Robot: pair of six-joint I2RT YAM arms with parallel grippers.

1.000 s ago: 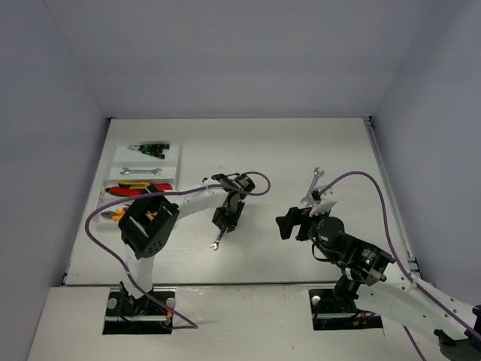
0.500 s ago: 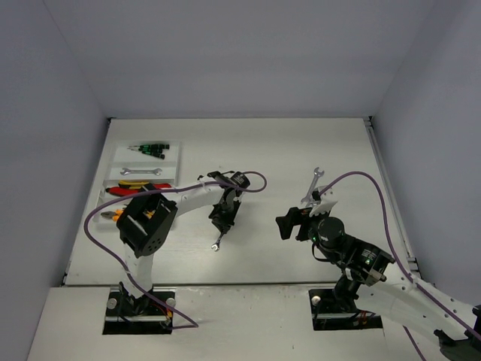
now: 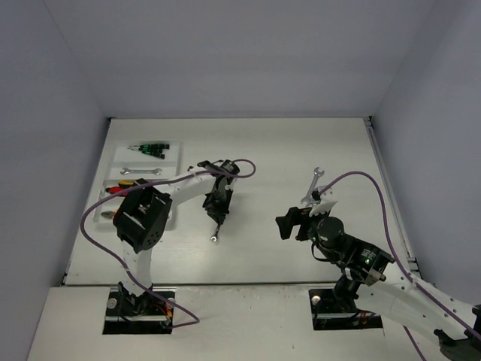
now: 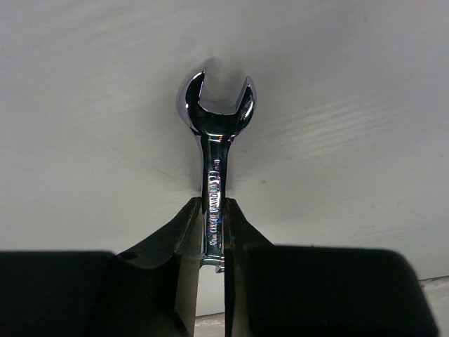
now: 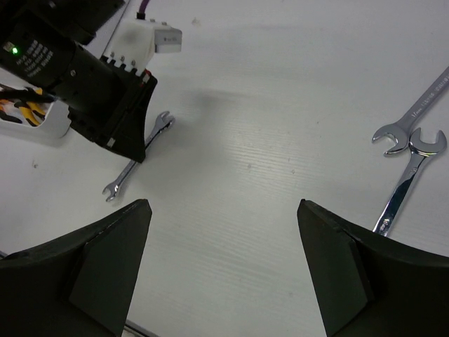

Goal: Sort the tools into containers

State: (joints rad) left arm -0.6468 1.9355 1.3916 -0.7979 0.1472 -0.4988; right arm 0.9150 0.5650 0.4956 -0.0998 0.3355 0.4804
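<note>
My left gripper (image 3: pixel 217 209) is shut on a small silver open-end wrench (image 3: pixel 215 232). In the left wrist view its shaft is pinched between the fingers and its open head (image 4: pixel 216 105) points away over the table. The white organiser tray (image 3: pixel 174 161) lies to the left, holding green-black screwdrivers (image 3: pixel 150 148), a wrench (image 3: pixel 141 171), red and yellow cutters (image 3: pixel 134 186) and orange pliers (image 3: pixel 113 216). My right gripper (image 5: pixel 223 205) stands open over bare table, nothing between its fingers. Two more silver wrenches (image 5: pixel 410 151) lie just behind it.
The grey walls close the table at the back and both sides. A purple cable loops over each arm. The left arm's black wrist (image 5: pixel 98 91) covers part of the small wrench in the right wrist view. A corner of the tray (image 5: pixel 52 128) shows there too.
The left gripper has closed on the small wrench and shifted left and back toward the tray, the wrench moving with it. The right arm has stayed still.
</note>
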